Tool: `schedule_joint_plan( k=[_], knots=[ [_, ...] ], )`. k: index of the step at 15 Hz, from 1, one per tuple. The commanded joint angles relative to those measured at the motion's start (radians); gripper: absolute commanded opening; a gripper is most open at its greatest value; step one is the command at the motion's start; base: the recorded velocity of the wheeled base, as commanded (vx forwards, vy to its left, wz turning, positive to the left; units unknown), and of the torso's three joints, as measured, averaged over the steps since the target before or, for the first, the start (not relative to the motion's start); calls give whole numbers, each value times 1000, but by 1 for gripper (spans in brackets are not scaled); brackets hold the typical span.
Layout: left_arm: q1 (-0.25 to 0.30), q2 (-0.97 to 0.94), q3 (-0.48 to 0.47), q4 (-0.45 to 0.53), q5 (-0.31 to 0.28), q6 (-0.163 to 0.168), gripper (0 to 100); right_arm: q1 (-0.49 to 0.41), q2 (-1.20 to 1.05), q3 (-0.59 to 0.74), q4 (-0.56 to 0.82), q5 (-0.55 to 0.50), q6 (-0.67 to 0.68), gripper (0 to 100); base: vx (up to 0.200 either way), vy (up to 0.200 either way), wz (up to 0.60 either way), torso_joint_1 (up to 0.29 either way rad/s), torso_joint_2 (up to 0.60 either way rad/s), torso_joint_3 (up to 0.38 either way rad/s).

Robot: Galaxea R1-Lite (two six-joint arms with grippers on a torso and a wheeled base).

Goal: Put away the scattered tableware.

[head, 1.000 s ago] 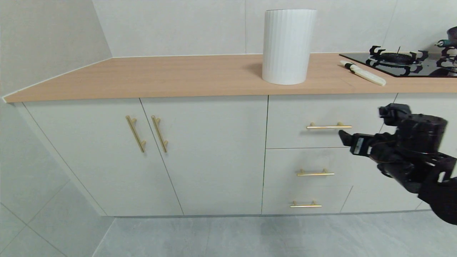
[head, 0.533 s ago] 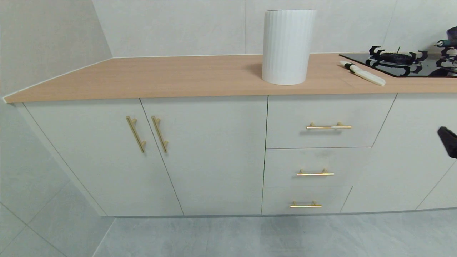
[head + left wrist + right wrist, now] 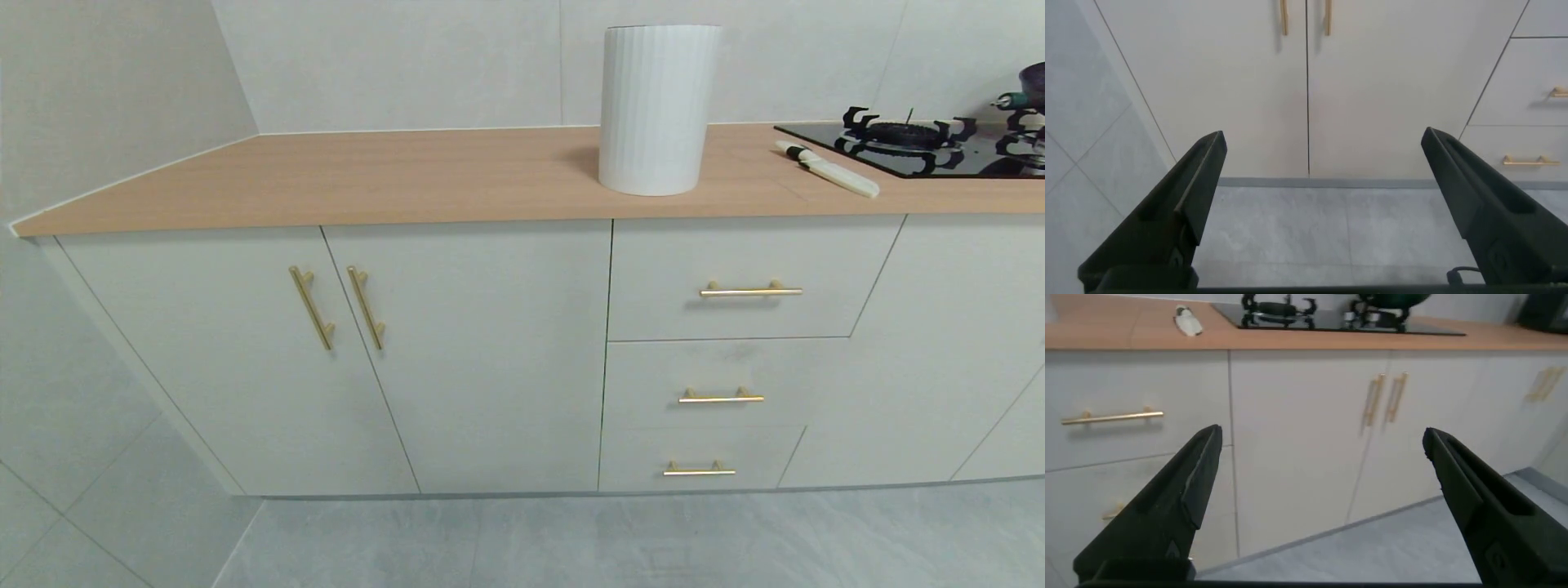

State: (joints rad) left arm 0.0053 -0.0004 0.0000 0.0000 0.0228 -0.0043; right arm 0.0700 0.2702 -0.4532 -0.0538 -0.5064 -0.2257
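Operator: Where does the tableware lie?
Technician: The white utensil (image 3: 826, 166) lies flat on the countertop (image 3: 408, 175), just beside the hob (image 3: 906, 139) and apart from the ribbed canister (image 3: 660, 108).
Operator: Gripper state?
Technician: The left gripper (image 3: 1323, 139) and the right gripper (image 3: 1323, 434) are spread wide and empty. The right arm is likely best placed: it should descend from above and close across the utensil's narrow width.

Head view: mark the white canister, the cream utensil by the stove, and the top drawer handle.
white canister (image 3: 653, 110), head view, mid ribbed wall.
cream utensil (image 3: 841, 175), head view, long pale part.
top drawer handle (image 3: 751, 290), head view, middle of gold bar.
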Motion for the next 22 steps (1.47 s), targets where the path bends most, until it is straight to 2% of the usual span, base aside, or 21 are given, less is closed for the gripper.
schedule_joint_plan(
  k=[1, 3, 6, 9, 11, 14, 19, 21, 22],
  knots=[
    [1, 0, 0, 0, 0, 0, 100, -52, -236, -7, 124, 8, -7, 100, 0, 0, 0, 0, 0, 0],
    [1, 0, 0, 0, 0, 0, 100, -68, -270, 71, 138, 57, 28, 100, 0, 0, 0, 0, 0, 0],
    [1, 0, 0, 0, 0, 0, 100, -68, -270, 217, 120, 307, 186, 100, 0, 0, 0, 0, 0, 0],
    [1, 0, 0, 0, 0, 0, 100, -68, -270, 438, -14, 381, 203, 100, 0, 0, 0, 0, 0, 0],
    [1, 0, 0, 0, 0, 0, 100, -68, -270, 450, 57, 422, 217, 100, 0, 0, 0, 0, 0, 0],
    [1, 0, 0, 0, 0, 0, 100, -68, -270, 450, 58, 480, 218, 100, 0, 0, 0, 0, 0, 0],
    [1, 0, 0, 0, 0, 0, 100, -68, -270, 450, 57, 482, 218, 100, 0, 0, 0, 0, 0, 0],
    [1, 0, 0, 0, 0, 17, 100, -68, -270, 450, 58, 482, 218, 100, 0, 0, 0, 0, 0, 0],
    [1, 0, 0, 0, 0, 13, 100, -68, -270, 450, 58, 482, 218, 100, 0, 0, 0, 0, 0, 0]
  ],
)
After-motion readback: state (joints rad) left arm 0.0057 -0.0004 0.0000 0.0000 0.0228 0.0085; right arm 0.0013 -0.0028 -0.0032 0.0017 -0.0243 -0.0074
